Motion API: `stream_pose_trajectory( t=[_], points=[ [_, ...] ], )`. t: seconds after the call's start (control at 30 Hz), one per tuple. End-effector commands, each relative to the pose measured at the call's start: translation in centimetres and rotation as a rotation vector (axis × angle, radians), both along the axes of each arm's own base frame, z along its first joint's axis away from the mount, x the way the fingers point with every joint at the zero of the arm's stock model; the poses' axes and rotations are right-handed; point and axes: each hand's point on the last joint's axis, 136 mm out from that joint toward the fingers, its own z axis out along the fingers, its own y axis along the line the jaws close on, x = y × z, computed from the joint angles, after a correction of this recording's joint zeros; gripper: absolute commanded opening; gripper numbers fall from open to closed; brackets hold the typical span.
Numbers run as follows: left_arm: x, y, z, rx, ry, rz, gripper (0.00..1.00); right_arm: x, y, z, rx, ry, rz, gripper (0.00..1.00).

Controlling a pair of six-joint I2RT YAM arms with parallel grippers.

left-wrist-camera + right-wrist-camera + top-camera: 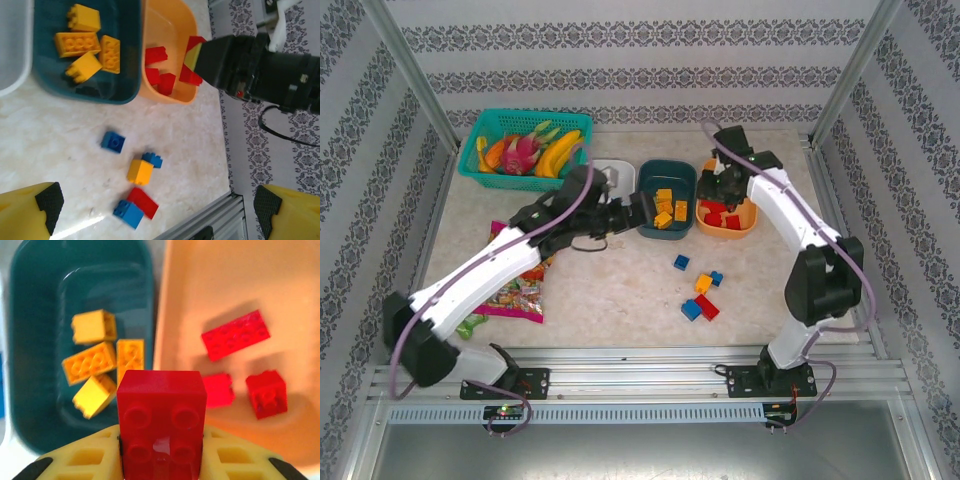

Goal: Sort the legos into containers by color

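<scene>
I've got the right gripper pinching a red brick over the orange dish, its fingertips cut off at the frame's bottom edge. My left gripper hangs spread wide and empty beside the teal dish of yellow bricks, and that arm hides most of the white dish. Five loose bricks sit on the table, one blue half tucked behind the yellow.

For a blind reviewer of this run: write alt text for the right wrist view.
The right gripper holds a red brick, studs toward the camera, between its yellow fingers in the foreground, with two dishes below. The orange dish on the right holds three red bricks; the dark teal dish on the left holds four yellow-orange bricks.
</scene>
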Motion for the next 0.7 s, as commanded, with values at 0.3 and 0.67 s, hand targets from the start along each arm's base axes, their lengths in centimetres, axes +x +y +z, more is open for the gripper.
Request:
stream_pose_trajectory(
  t=[0.3, 0.67],
  points=[
    [7.1, -5.0, 0.5, -0.001, -0.078, -0.088, 0.99, 9.0, -3.4, -6.8, 0.097, 0.108, -0.114, 0.26],
    [8.1, -5.7, -0.8, 0.030, -0.055, -0.091, 0.99, 10.8, -3.8, -10.9, 0.125, 0.182, -0.113, 0.39]
  ],
)
